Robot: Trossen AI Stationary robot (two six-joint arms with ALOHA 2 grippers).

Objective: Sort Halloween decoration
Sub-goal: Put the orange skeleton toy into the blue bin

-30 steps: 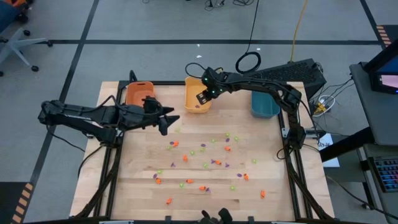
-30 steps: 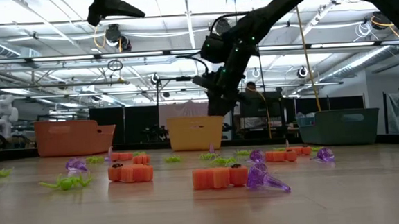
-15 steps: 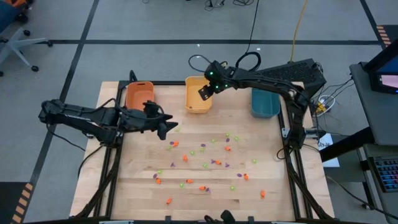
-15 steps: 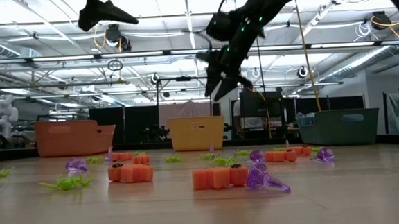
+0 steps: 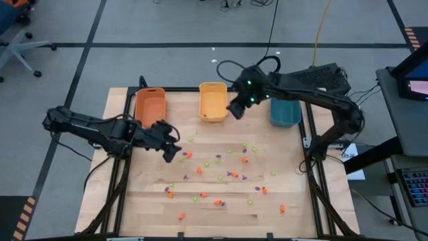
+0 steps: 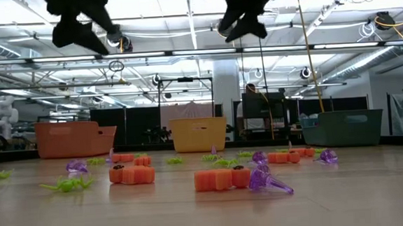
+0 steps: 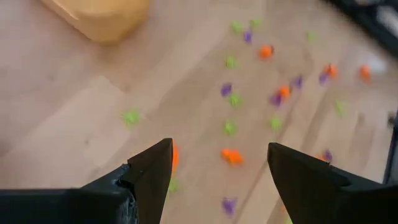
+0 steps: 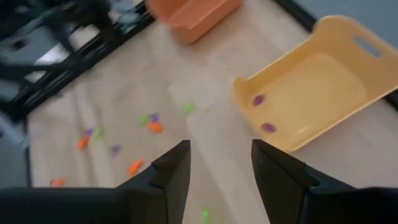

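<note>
An orange bin (image 5: 150,106), yellow bin (image 5: 212,101) and teal bin (image 5: 285,113) (all oblong) line the wooden table's (image 5: 147,201) far edge.

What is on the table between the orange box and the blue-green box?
The oblong yellow plastic bin stands between the orange plastic bin and the teal plastic bin, seen in the high view. The right hand hovers beside it.

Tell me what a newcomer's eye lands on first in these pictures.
First, the scatter of tiny orange, green and purple trinkets across the middle of the wooden table. Next, three bins along the far edge: the orange bin, the yellow bin holding two purple pieces, and the teal bin. The left gripper hangs open over the scatter's left side; the right gripper is open beside the yellow bin.
</note>
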